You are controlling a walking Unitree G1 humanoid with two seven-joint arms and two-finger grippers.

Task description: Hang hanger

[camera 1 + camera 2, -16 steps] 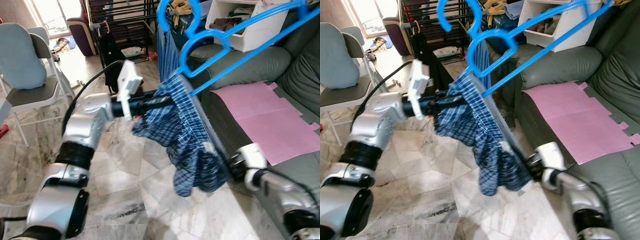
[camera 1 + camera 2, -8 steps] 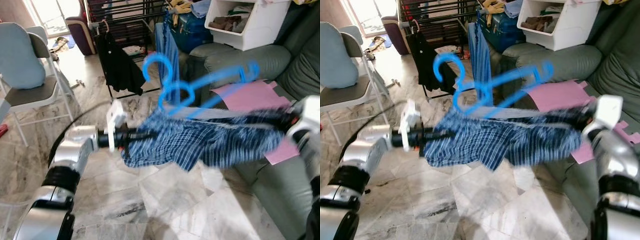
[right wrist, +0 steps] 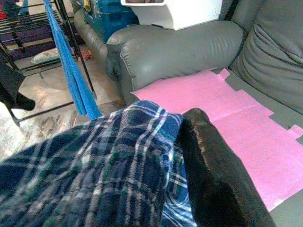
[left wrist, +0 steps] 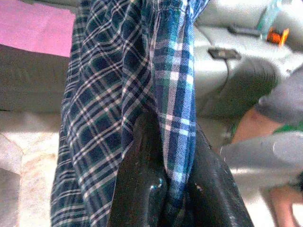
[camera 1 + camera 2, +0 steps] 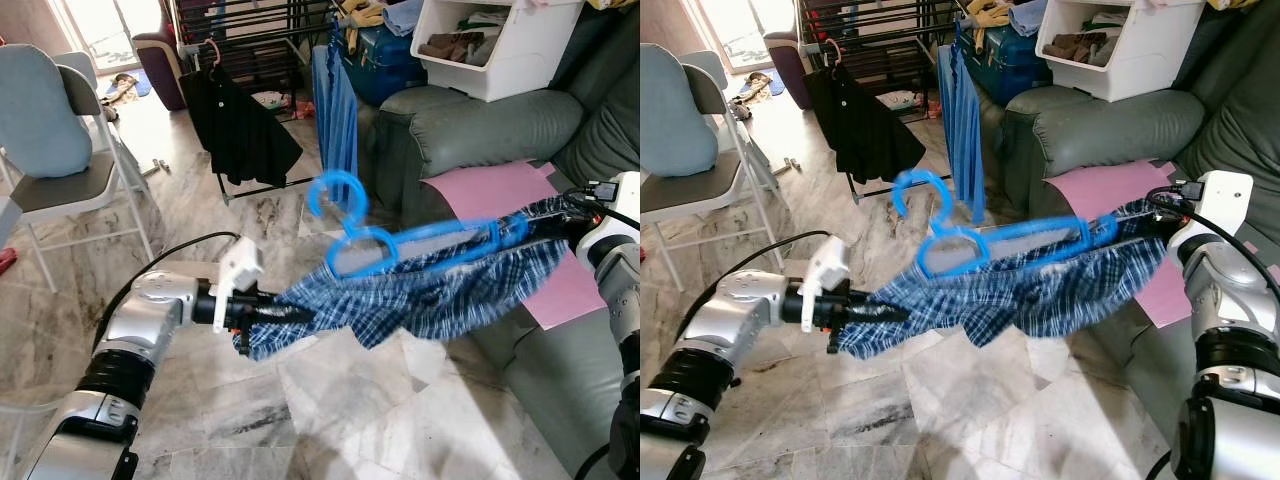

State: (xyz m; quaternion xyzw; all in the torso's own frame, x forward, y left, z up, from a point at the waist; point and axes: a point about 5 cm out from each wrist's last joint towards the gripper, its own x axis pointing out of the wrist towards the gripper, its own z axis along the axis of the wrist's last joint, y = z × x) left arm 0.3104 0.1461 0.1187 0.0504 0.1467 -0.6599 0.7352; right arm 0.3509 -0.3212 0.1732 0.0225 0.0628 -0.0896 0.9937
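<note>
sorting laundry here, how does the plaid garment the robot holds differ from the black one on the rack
The plaid garment is blue checked; the black garment is plain dark. The plaid one is stretched sideways between the left gripper and right gripper; the black one hangs straight down from the drying rack. Both are on hangers.

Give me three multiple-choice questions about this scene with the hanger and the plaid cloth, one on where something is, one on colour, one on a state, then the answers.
1. Where does the pink sheet lie?
A. on the grey sofa seat
B. on the white chair
C. on the floor

2. What colour is the hanger on the plaid cloth?
A. black
B. blue
C. white

3. How is the plaid cloth held?
A. by the left gripper alone
B. draped over the sofa arm
C. stretched between both grippers

Answers: 1 A, the sheet covers the seat of the grey sofa. 2 B, its hook and bar are bright blue. 3 C, the left gripper pinches one end and the right gripper the other.
</note>
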